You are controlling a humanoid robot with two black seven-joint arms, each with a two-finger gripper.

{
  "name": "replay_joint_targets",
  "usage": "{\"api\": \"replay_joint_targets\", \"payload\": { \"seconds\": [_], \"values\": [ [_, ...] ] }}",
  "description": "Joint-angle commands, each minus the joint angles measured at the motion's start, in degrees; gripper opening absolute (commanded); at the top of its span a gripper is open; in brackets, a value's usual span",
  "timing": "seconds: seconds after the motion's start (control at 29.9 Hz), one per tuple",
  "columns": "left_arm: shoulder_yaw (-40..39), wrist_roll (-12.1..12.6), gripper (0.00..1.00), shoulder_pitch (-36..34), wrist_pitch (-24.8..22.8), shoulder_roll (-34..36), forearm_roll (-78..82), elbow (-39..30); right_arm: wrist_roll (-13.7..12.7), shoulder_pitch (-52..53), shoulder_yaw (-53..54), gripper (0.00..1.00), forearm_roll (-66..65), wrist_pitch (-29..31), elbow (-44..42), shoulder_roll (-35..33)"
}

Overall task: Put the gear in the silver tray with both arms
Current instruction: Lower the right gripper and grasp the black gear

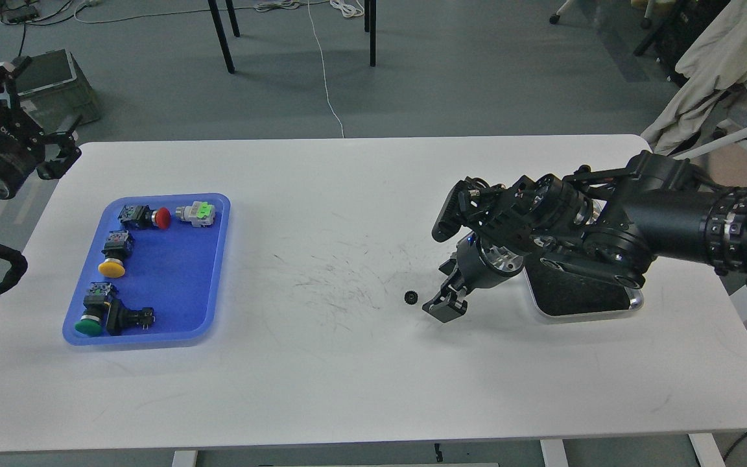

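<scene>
While the small black gear (411, 297) lies free on the worktop (347, 363) just left of the right end effector (446, 299) (fingers spread, empty), centre them astride it before closing; silver tray (633, 305) sits behind-right, left end effector (4, 84) open, idle.
</scene>
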Motion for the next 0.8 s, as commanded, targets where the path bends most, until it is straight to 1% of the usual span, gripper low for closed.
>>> {"api": "replay_joint_targets", "payload": {
  "seconds": [0.0,0.2,0.3,0.37,0.47,0.53,0.57,0.67,0.77],
  "values": [
    [-1.95,-0.07,0.98,0.10,0.00,0.09,-0.12,0.74,-0.09,-0.47,0.01,0.79,-0.02,-1.02,-1.94,2.25],
    [-2.04,-0.07,0.98,0.10,0.00,0.27,-0.03,0.65,0.00,-0.12,0.18,0.77,0.07,-2.17,-2.21,4.28],
    [-1.95,-0.07,0.98,0.19,0.00,0.35,-0.03,0.74,0.00,-0.47,0.01,0.74,0.07,-2.79,-2.29,4.45],
    [-2.03,-0.07,0.98,0.45,0.00,0.44,-0.03,0.74,-0.09,-0.91,0.01,0.67,0.07,-2.87,-2.73,4.45],
    [-2.04,-0.07,0.98,0.62,0.00,0.44,-0.03,0.74,-0.09,-1.35,0.01,0.62,0.07,-2.87,-3.61,4.45],
    [-2.04,-0.07,0.98,0.80,0.00,0.44,-0.03,0.74,-0.09,-1.44,0.01,0.61,0.07,-2.87,-3.87,4.45],
    [-2.04,-0.07,0.98,0.89,0.00,0.44,-0.03,0.74,-0.09,-1.61,0.01,0.58,0.07,-2.96,-4.05,4.45],
    [-2.04,-0.07,0.98,0.89,0.00,0.53,-0.03,0.83,-0.09,-1.97,0.10,0.55,0.07,-2.96,-4.67,4.45],
    [-2.04,-0.07,0.98,0.89,0.00,0.53,-0.03,0.83,-0.09,-2.05,0.09,0.49,0.07,-2.96,-4.76,4.63]
  ]
}}
